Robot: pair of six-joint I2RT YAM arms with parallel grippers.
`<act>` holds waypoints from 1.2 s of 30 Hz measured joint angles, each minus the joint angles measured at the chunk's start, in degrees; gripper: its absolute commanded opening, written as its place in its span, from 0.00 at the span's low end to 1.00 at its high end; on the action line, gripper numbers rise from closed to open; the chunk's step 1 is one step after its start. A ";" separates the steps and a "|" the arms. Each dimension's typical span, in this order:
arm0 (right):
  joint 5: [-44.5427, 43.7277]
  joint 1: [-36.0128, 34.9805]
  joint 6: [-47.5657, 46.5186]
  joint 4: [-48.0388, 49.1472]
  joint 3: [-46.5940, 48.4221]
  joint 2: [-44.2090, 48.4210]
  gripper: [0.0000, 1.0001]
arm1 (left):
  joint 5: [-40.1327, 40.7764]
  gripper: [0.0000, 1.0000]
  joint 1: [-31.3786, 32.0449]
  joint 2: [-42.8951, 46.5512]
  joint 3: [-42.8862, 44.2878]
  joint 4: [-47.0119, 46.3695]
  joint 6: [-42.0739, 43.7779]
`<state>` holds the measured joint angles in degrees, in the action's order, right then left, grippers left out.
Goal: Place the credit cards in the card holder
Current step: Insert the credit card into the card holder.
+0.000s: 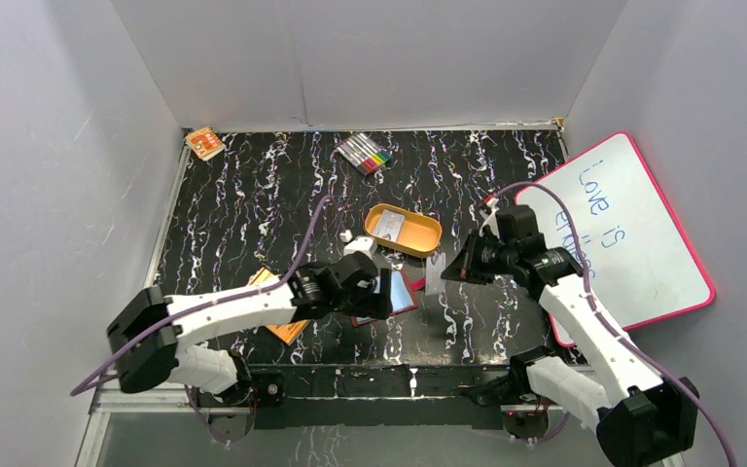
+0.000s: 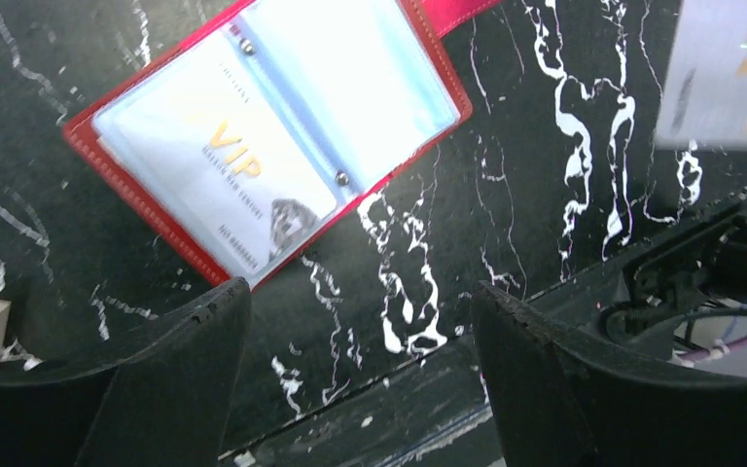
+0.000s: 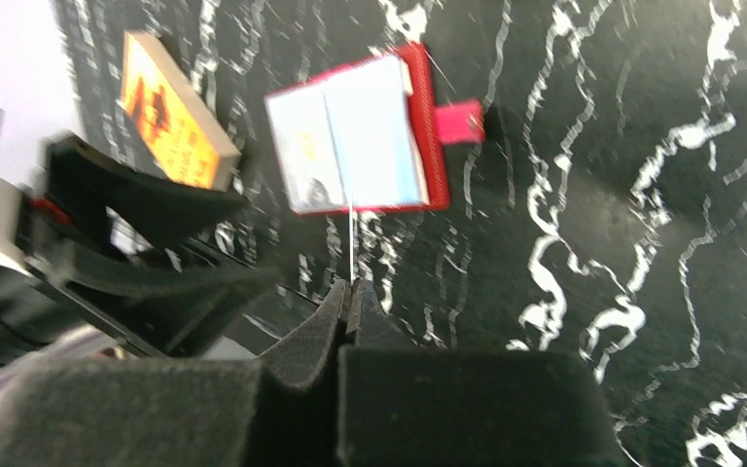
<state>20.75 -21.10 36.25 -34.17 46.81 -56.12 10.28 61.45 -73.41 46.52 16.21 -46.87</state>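
While the card holder (image 2: 282,117) lies open and flat on the black table (image 1: 253,195), 1 VIP card (image 2: 219,185) sits inside a clear pocket | left gripper (image 2: 360,292): jaws wide, holding nothing, just beside the holder's edge | right gripper (image 3: 350,292): closed tight on a grey card (image 2: 720,88), held on edge in the air, near the holder, not touching.

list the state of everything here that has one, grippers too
card holder: open flat on the table
vip card: tucked in a holder pocket
loose card: pinched, off the table
left gripper: open, empty
right gripper: shut on the loose card
tin: open, something pale inside
whiteboard: written on
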 measured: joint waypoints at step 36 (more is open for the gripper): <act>4.09 0.00 -6.88 6.16 -15.76 8.22 0.00 | 10.56 0.42 0.35 -34.75 24.68 7.02 3.56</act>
<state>24.84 -21.10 29.36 -28.01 31.05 -47.90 20.84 61.80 -108.16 71.20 23.22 -43.31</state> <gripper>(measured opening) 0.011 0.513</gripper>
